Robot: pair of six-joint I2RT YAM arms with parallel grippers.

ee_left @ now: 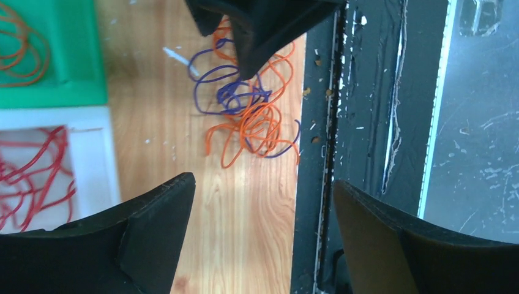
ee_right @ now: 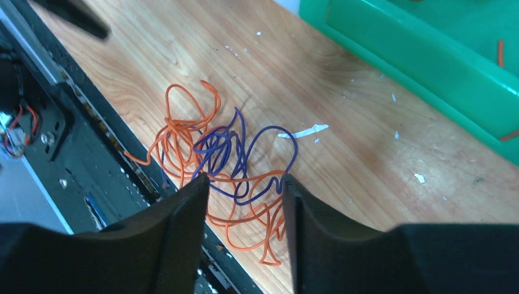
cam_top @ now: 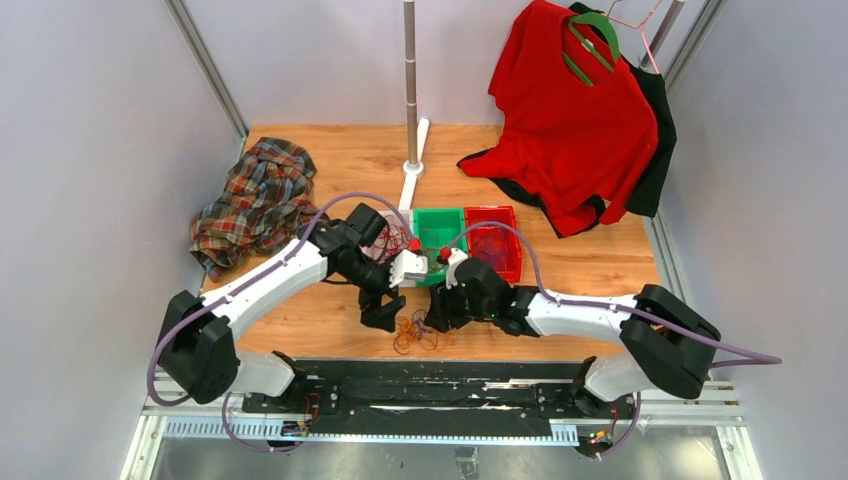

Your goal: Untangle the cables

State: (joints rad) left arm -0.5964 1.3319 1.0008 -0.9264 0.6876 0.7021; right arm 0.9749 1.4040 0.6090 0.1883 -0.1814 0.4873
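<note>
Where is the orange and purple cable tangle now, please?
Top view: the tangle lies at the table's near edge, between the left hand and right hand.

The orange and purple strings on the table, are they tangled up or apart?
Tangled up. The orange cables and purple cables loop through each other in one clump on the table.

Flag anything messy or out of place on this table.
The orange and purple cables lie knotted at the near edge of the table, loops overhanging the black rail. White scraps litter the wood, and a plaid shirt sits crumpled.
</note>
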